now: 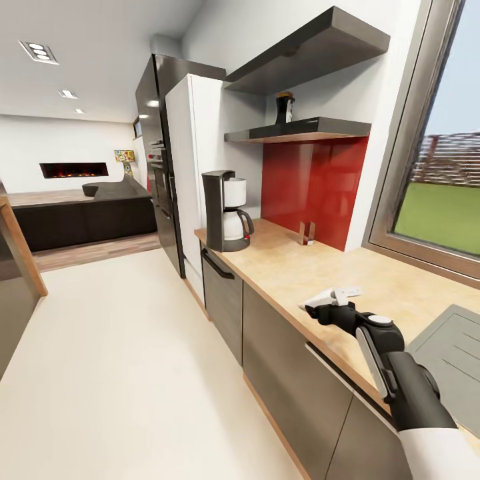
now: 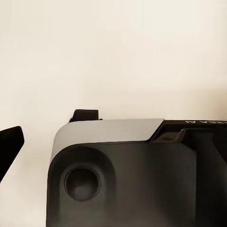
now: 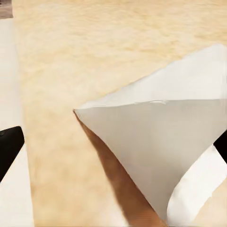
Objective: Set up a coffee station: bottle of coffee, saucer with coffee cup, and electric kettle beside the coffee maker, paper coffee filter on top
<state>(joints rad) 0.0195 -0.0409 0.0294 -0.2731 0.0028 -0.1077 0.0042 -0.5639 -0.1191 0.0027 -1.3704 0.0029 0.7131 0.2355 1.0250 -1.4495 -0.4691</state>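
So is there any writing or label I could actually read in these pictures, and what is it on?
Nothing can be read for certain.
Robot body: small upside-down letters at the picture's edge, cut off and too blurred to read.
Dark jar on the black shelf: too small to show any label text.
Coffee maker: no visible writing.

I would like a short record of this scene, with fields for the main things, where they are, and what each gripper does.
coffee maker: upright at the far end of the countertop, near the tall white cabinet
bottle of coffee: on the kitchen shelf
paper coffee filter: held above the countertop
right gripper: shut on the filter
left gripper: over pale floor, open or shut unclear
sink: right of the right arm
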